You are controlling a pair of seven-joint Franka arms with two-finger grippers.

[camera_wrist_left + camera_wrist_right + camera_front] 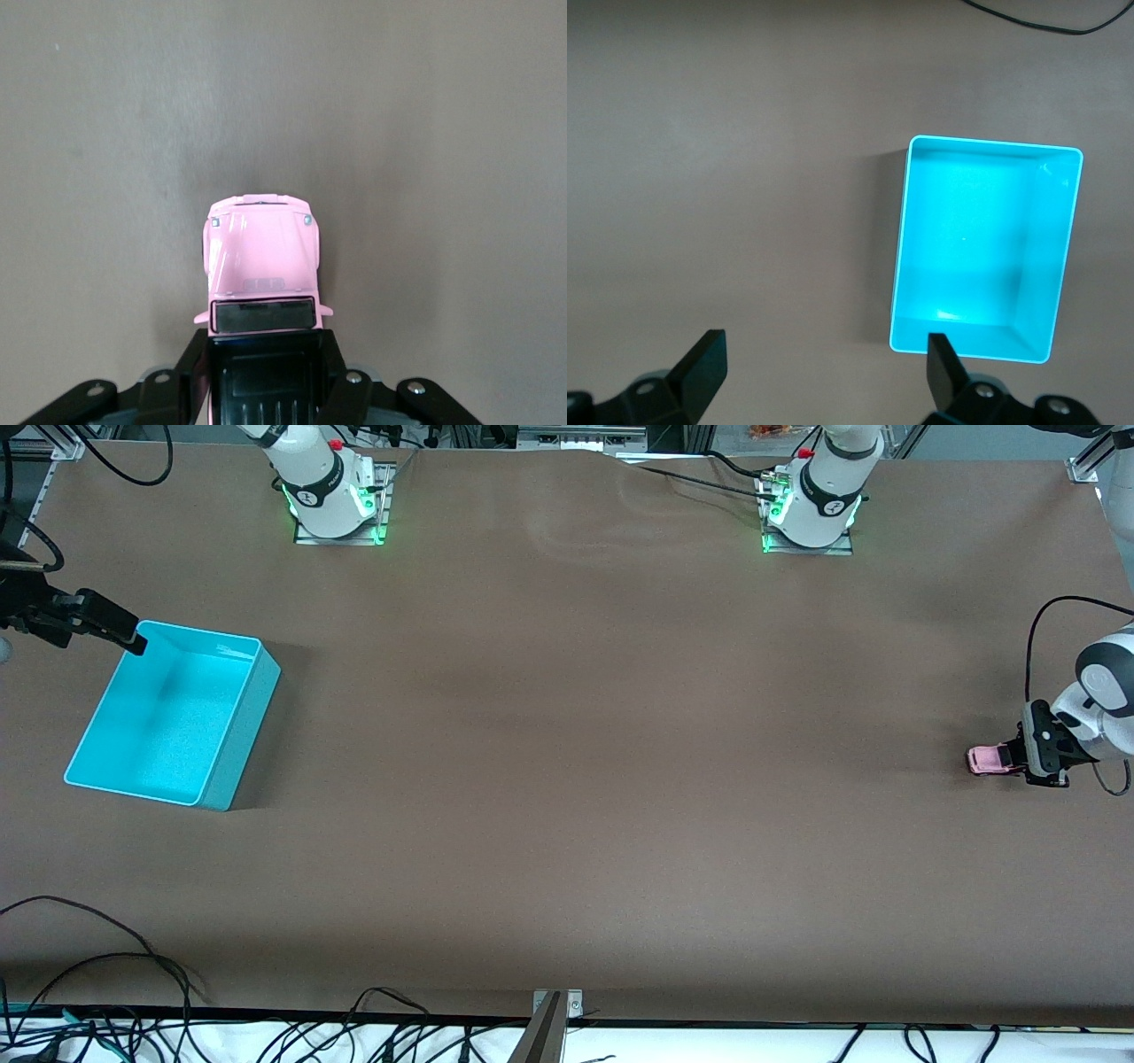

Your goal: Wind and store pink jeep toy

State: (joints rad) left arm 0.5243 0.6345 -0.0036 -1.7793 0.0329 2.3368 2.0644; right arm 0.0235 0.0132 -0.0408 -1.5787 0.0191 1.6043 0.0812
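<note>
Front view: pink jeep toy lies lengthwise along the table.

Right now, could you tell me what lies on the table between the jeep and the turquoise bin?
Nothing: in the front view only bare brown table lies between the jeep, gripped by the left gripper, and the bin, which is empty.

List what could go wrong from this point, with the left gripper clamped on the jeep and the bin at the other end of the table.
1. The left gripper holds only the rear of the pink jeep toy; it may pivot or slip out.
2. The turquoise bin sits at the right arm's end of the table, so a rolling jeep may veer and miss.
3. The open right gripper hangs over the bin's rim and could block or nudge it.
</note>
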